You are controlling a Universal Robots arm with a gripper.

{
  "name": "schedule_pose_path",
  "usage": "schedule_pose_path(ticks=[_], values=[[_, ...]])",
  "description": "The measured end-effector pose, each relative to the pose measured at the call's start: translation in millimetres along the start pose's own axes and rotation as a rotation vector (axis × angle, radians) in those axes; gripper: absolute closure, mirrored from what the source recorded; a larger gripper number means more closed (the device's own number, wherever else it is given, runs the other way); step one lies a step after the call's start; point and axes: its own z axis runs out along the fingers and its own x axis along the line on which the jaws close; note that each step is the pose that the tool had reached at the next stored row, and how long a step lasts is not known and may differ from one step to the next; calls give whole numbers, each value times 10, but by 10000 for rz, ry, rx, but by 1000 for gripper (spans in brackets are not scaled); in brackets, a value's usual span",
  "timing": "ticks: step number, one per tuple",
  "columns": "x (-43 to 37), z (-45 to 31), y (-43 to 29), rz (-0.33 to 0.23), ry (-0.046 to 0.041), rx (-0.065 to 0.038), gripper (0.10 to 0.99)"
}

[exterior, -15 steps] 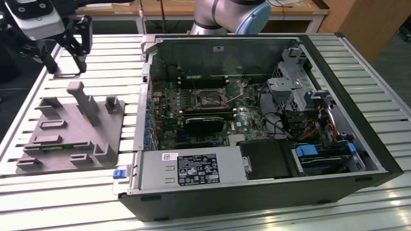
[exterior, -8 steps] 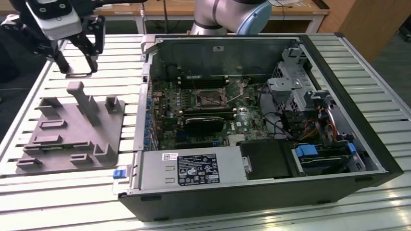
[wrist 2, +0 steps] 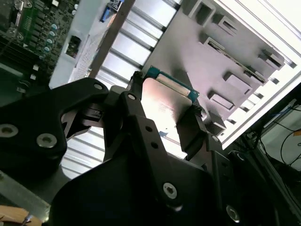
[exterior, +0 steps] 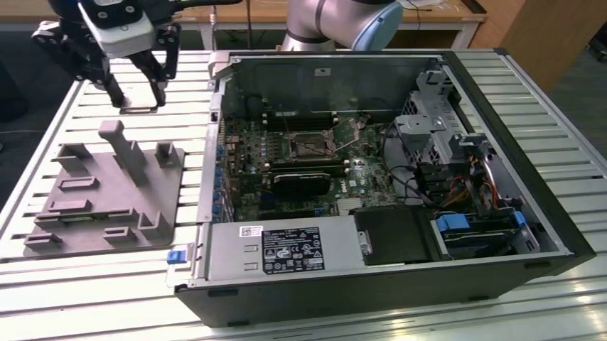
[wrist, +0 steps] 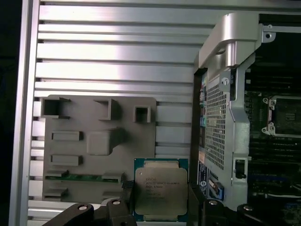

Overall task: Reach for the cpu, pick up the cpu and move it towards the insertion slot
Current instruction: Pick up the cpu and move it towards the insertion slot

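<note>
Cpu (wrist: 160, 188) aloft in the gripper (exterior: 139, 106), well apart from the slot (exterior: 310, 147).
Pinched by two opposite edges between the jaws, lying flat, metal face toward the first wrist camera; hanging over the table (exterior: 57, 114) just beyond the fixture (exterior: 95, 199), at the exterior view's far left, with the slot off to the right inside the case (exterior: 531, 163). Best carried level and high enough to clear the case wall, gripped on the edges only, firm yet gentle; probably harmed by a tilt or a knock.

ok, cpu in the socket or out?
Out. The gripper holds the cpu outside the computer case; the insertion slot shows a bare dark centre.
</note>
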Motion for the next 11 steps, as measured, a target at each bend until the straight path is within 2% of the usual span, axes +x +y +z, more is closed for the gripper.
schedule_pose_path(ticks=[11], values=[[-467, -13, -10, 7, 128, -2, 545]])
